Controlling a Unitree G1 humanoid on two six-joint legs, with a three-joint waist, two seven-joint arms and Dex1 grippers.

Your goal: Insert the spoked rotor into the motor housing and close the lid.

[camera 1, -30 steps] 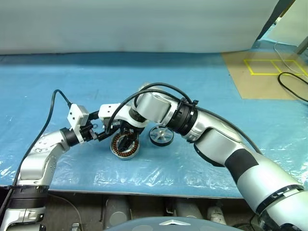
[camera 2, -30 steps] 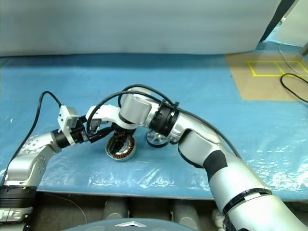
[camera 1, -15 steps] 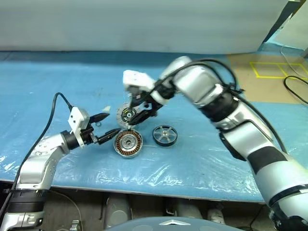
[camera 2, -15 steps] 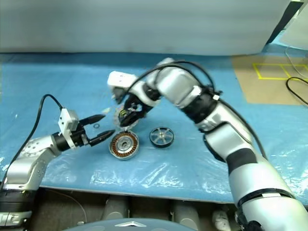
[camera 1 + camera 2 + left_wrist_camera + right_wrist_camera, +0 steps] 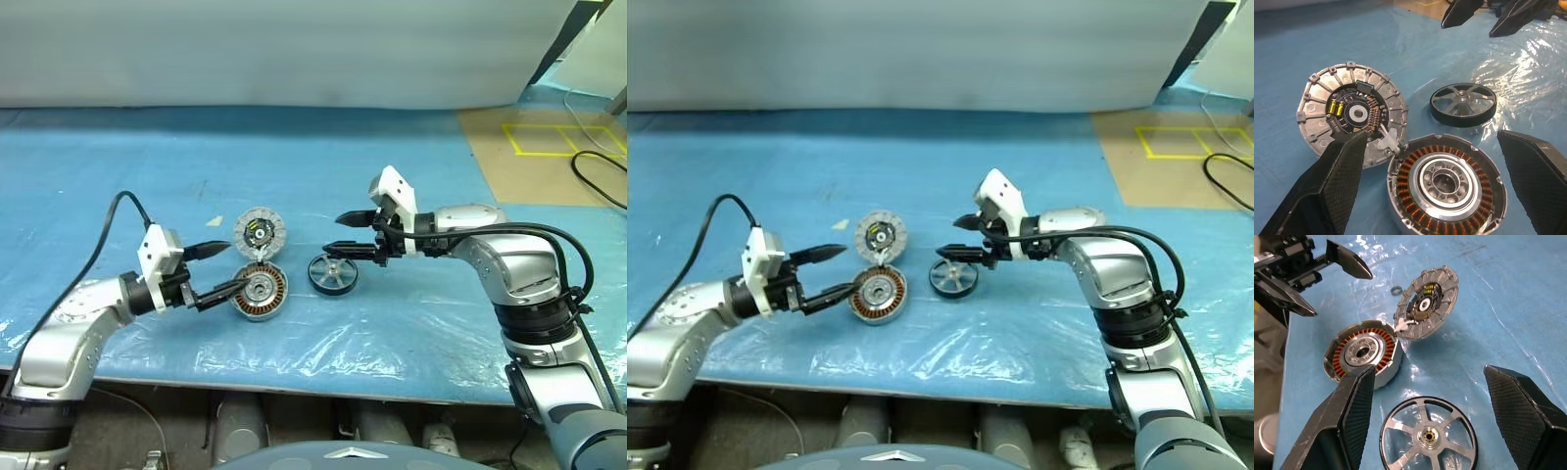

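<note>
On the left, the left arm reaches in low over the blue sheet (image 5: 411, 166) from the near-left corner, its forearm angled toward the middle and its wrist nearly level. The left gripper (image 5: 223, 267) points at the motor parts with its two black fingers spread wide and nothing between them; one fingertip lies just beside the lid (image 5: 260, 235), the other close by the near-left rim of the motor housing (image 5: 260, 292). There is one housing, a round silvery cup with its copper windings facing up, and one lid, laid open flat on the sheet just behind it with its segmented face up, the two touching at a small white hinge piece. A tiny ring (image 5: 1396, 290) lies on the sheet beside the lid. To the right of the housing, apart from it, lies the one spoked rotor (image 5: 332, 273), flat on the sheet with its hub up. Further right, the right arm comes in from the right with the elbow bent, the forearm running leftward. The right gripper (image 5: 355, 234) hovers just above the rotor, its two fingers parted and empty.
</note>
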